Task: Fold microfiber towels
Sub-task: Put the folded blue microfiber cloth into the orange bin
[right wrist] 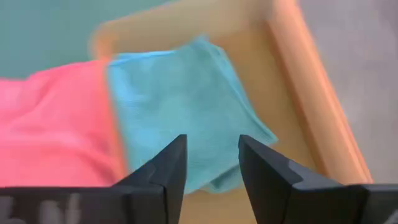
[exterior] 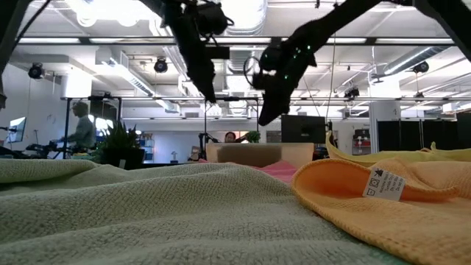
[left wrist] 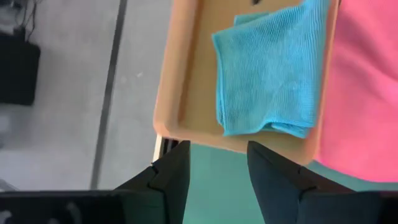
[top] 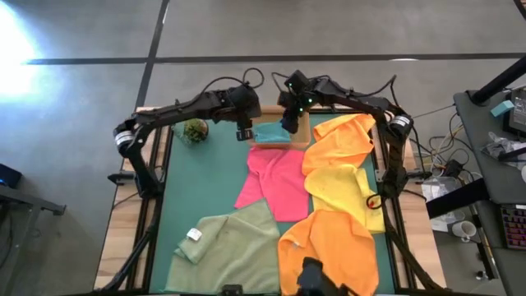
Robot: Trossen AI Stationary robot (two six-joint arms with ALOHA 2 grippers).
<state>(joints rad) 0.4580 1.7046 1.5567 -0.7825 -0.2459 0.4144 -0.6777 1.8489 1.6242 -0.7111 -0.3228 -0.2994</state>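
Note:
A folded teal towel (top: 274, 132) lies flat in the tan cardboard tray (top: 302, 131) at the far edge of the green mat; the left wrist view shows the teal towel (left wrist: 267, 68) with its layers stacked. My left gripper (top: 244, 131) hovers open just left of the tray. My right gripper (top: 289, 123) hovers open above the towel (right wrist: 186, 106), with nothing between its fingers. A pink towel (top: 275, 185) lies spread on the mat, its far edge against the tray. Sage green (top: 230, 247), yellow (top: 345, 189) and orange towels (top: 341, 140) (top: 329, 255) lie crumpled nearer, and a second orange one lies right of the tray.
A small potted plant (top: 195, 130) stands at the mat's far left corner. Bare green mat (top: 201, 185) lies left of the pink towel. In the low view both arms hang above the tray (exterior: 257, 153), and a person sits in the room beyond.

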